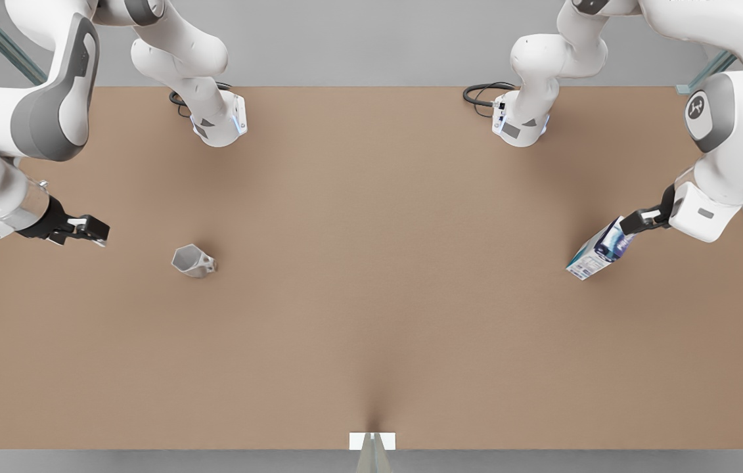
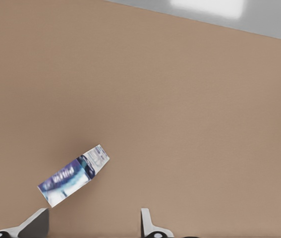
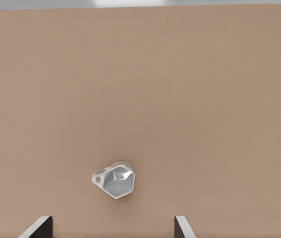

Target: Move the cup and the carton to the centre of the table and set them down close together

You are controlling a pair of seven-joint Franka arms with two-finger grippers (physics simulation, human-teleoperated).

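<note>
The small white gabled carton with blue and dark purple print (image 1: 598, 253) (image 2: 72, 175) carries white lettering on its blue side and a fine-print panel, but no word or number there is legible.

Front view overlooks the table (image 1: 371, 315); wrist views face down at it.

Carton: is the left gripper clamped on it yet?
No: the left gripper is open, and the carton lies on the table ahead of it.
</note>
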